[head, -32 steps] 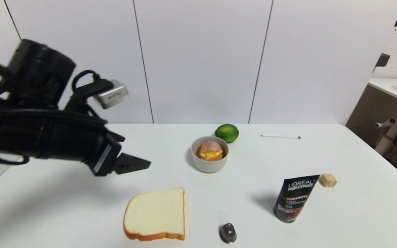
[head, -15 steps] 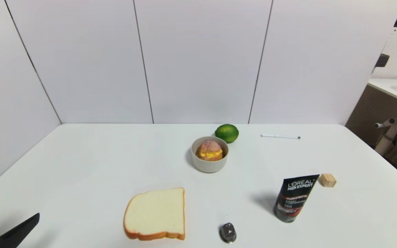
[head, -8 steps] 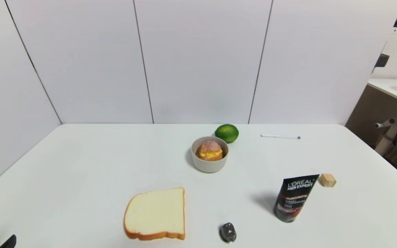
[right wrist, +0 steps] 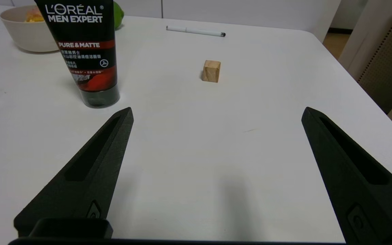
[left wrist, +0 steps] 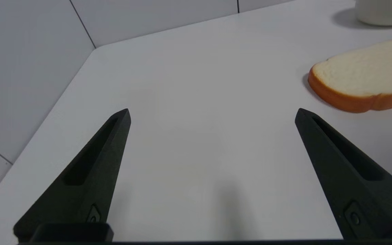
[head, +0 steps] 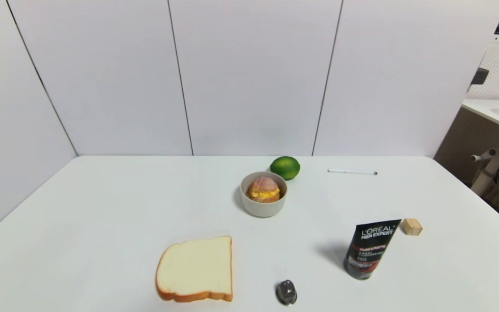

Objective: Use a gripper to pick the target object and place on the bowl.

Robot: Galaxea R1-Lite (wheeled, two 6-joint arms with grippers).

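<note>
The brown bun (head: 263, 189) with yellow filling sits inside the grey-beige bowl (head: 263, 208) at the middle of the white table; the bowl (right wrist: 26, 34) with a bit of the bun (right wrist: 32, 15) also shows in the right wrist view. Neither gripper shows in the head view. My left gripper (left wrist: 213, 114) is open and empty, low over the table's near left part, well short of the bowl. My right gripper (right wrist: 217, 112) is open and empty, low over the table's near right part.
A green lime (head: 285, 167) lies just behind the bowl. A white bread slice (head: 195, 269) lies at front centre. A black L'Oreal tube (head: 370, 250), a wooden cube (head: 411, 226), a small metal object (head: 286, 292) and a white pen (head: 352, 172) are on the right half.
My left arm has drawn back from above the table's left side, down and out of the head view. The bun and bowl have not moved.
</note>
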